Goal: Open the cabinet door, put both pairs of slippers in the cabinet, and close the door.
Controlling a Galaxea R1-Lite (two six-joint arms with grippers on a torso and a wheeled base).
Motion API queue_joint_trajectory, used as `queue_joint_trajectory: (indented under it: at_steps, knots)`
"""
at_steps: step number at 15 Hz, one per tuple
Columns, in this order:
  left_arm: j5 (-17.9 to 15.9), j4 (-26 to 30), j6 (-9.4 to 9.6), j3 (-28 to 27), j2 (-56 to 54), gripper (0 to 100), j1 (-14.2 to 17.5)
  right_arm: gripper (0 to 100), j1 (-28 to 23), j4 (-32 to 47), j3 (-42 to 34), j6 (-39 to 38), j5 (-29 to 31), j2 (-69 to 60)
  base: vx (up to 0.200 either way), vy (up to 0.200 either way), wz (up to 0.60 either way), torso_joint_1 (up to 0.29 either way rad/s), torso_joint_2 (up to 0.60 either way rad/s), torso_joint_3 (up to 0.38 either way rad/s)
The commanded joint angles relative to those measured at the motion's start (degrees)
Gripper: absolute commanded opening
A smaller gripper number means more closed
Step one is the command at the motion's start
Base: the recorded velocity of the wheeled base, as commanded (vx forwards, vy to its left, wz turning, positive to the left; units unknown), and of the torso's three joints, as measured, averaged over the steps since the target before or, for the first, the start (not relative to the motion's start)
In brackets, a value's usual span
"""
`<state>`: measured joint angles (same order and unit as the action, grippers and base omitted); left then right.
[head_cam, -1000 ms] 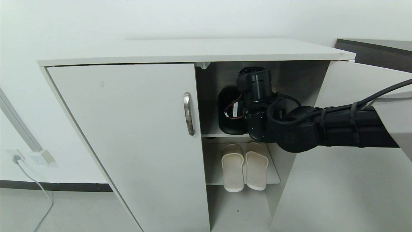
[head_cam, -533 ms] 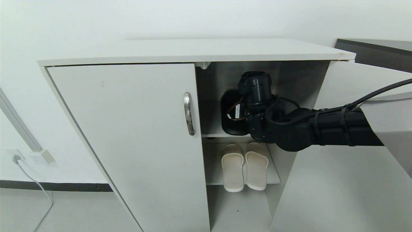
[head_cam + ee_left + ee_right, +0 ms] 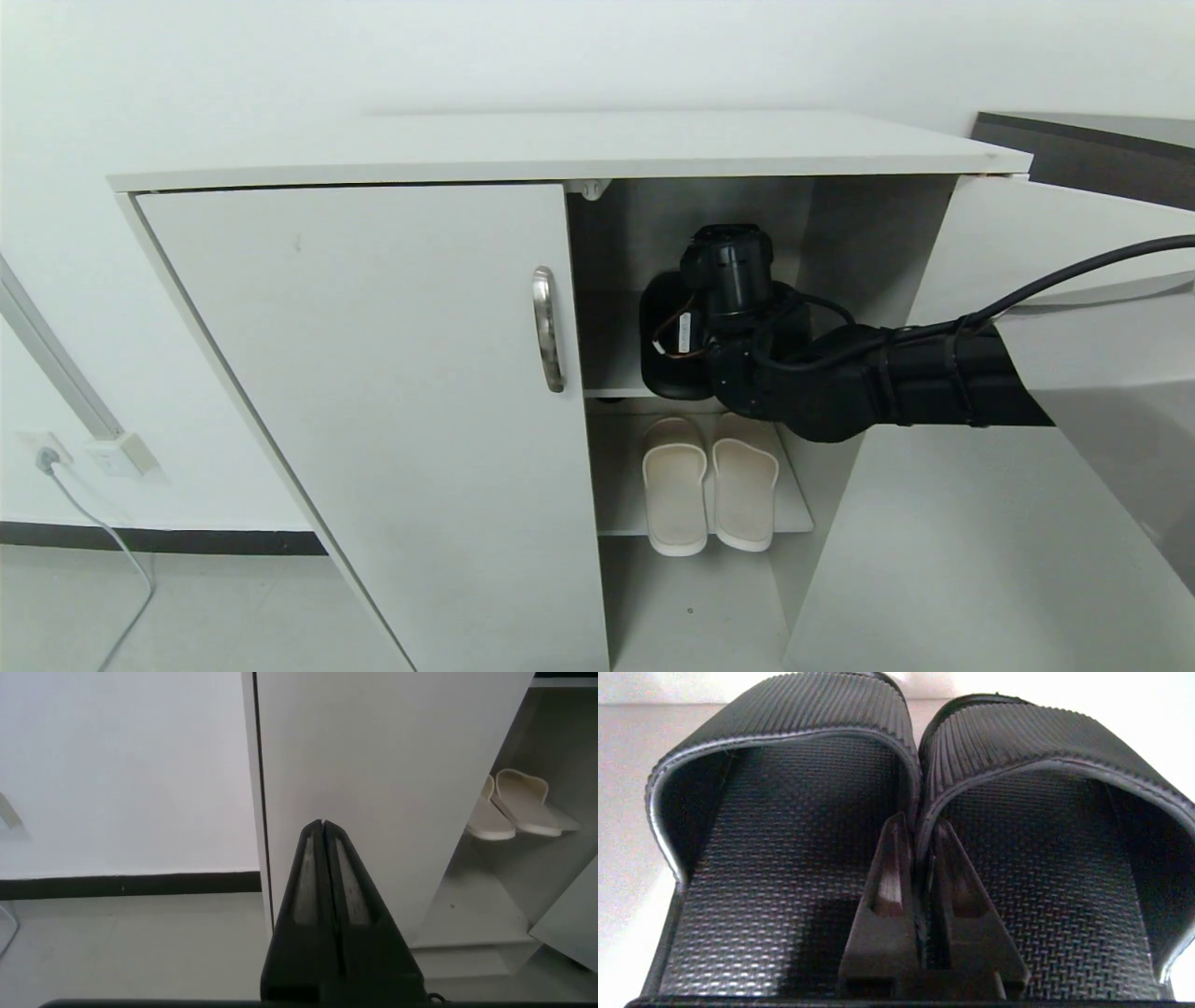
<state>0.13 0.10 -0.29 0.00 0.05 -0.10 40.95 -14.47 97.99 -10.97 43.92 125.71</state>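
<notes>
On the upper cabinet shelf (image 3: 609, 381), right end effector (image 3: 920, 829) pinching black slippers (image 3: 785, 868), left end effector (image 3: 322, 827) pressed together

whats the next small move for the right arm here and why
Probably open the right tool to let go: it pinches the black slippers by their inner walls, and in the head view they appear to sit on the upper shelf above the white slippers.

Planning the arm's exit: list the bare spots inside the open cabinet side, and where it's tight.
Bare: the bottom compartment under the beige slippers, and a strip of upper shelf between the closed door and the black slippers. Crowded: the upper shelf's right part, where the right gripper holds the black slippers, and the middle shelf.
</notes>
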Motion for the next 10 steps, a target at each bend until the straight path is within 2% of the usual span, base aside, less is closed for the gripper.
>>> queue_joint_trajectory:
  at_steps: [1,10]
  knots:
    - [0.04,-0.01,-0.06,0.0,0.04,0,0.01,0,0.01,-0.03,0.1,-0.01,0.02,0.15,0.0,0.0,0.0,0.0,0.0,0.0]
    - [0.04,-0.01,0.03,0.0,0.04,0,0.01,0,0.01,-0.12,-0.17,-0.28,0.02,0.59,0.0,0.0,0.0,0.0,0.0,0.0]
